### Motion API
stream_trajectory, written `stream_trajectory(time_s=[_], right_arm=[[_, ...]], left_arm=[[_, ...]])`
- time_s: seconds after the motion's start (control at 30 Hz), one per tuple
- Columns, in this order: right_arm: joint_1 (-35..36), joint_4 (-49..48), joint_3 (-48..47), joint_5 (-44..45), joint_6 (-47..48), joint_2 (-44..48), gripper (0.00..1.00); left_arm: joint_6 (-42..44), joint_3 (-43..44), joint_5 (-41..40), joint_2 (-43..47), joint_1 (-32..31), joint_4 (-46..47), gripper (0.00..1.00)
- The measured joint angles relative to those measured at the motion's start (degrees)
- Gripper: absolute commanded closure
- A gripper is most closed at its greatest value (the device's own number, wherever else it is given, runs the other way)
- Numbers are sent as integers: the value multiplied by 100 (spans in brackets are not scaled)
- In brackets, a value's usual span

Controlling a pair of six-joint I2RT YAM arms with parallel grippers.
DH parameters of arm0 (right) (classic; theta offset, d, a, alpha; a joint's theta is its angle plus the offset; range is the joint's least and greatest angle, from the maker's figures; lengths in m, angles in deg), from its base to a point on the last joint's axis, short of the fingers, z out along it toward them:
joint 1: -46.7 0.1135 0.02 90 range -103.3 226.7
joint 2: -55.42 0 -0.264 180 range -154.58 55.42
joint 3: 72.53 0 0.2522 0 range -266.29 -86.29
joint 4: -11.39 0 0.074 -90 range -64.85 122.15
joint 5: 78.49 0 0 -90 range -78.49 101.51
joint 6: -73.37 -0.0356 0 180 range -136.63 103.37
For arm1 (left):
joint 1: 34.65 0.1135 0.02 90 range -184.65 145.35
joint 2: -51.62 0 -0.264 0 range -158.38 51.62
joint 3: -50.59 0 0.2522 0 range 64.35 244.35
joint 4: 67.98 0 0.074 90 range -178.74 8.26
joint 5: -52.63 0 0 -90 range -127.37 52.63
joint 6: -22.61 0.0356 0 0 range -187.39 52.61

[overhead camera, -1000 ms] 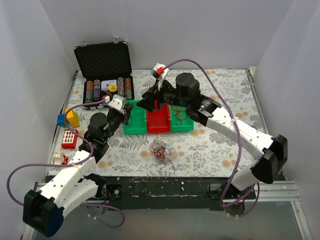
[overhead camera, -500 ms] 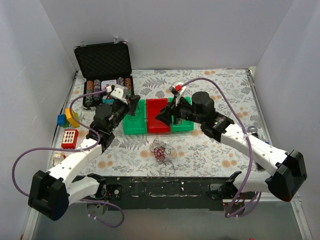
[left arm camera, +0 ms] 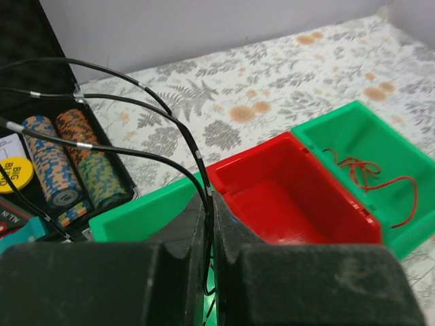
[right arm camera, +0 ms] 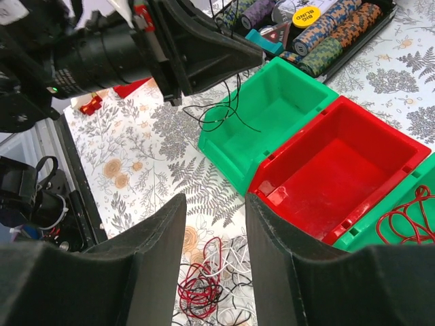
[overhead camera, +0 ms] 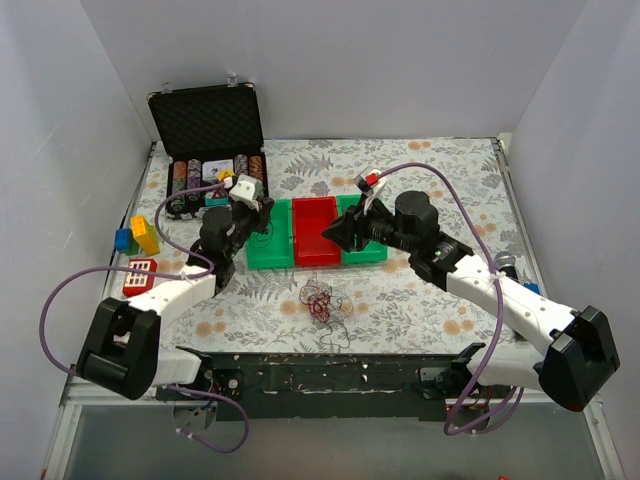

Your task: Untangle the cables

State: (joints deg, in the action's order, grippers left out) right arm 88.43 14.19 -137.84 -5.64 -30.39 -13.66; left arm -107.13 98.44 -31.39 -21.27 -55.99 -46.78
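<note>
Two arms have both shifted within the last second. The left tool [left arm camera: 209, 204], pressed together on a black cable [left arm camera: 81, 145], has shifted slightly and come down a little and now sits over the left green bin [overhead camera: 262, 250], with the wire's loose end trailing into it. The right tool [right arm camera: 214, 204] has drawn back from above the red bin [overhead camera: 315, 243] toward the right green bin [overhead camera: 366, 252]. Its jaws stand apart with nothing between them, though narrower than before.

My reading is that the black strand is about to be dropped into its bin. A red cable [left arm camera: 360, 170] already lies in the right green one, while the remaining tangle [overhead camera: 320, 300] of red, white and black sits on the table [overhead camera: 440, 290] below the bins, at lower centre.

A floral cloth covers the table, and plain pale walls close it in on three sides. An open poker chip case [overhead camera: 205, 120] stands at upper left.
</note>
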Motion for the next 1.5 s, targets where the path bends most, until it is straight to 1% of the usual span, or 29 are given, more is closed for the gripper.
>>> stream_trajectory(time_s=[0.33, 0.63, 0.77, 0.97, 1.03, 1.07, 1.17, 1.23, 1.33, 1.37, 1.4, 1.5], right_arm=[[-219, -291, 81, -199, -153, -74, 53], [-326, -415, 87, -387, -269, -227, 55], [-348, -426, 114, -407, -280, -227, 54], [-350, -422, 177, -424, -286, -227, 55], [-350, -422, 177, -433, -289, -227, 54], [-350, -420, 177, -444, -291, -227, 54], [-350, -422, 177, -459, -297, -227, 54], [-350, -422, 177, -483, -304, -227, 54], [-352, -422, 177, -520, -304, -227, 54], [-352, -422, 177, -533, -304, -227, 54], [-352, -422, 177, -540, -304, -227, 54], [-352, -420, 177, -555, -304, -227, 54]], left_arm=[[1008, 118, 4, -1115, 83, 42, 100], [1139, 835, 63, -1696, 83, -608, 100], [1091, 1252, 59, -2057, 83, -1080, 100], [874, 1351, 74, -2166, 83, -1622, 77], [791, 1366, 105, -2166, 83, -1729, 61], [769, 1370, 129, -2166, 83, -1773, 56], [695, 1416, 225, -2162, 83, -1956, 53], [647, 1475, 260, -2146, 90, -2090, 45], [566, 1569, 284, -2083, 101, -2258, 40], [520, 1617, 293, -2061, 98, -2330, 36], [474, 1674, 313, -2033, 98, -2409, 31], [363, 1853, 387, -1897, 98, -2638, 24]])
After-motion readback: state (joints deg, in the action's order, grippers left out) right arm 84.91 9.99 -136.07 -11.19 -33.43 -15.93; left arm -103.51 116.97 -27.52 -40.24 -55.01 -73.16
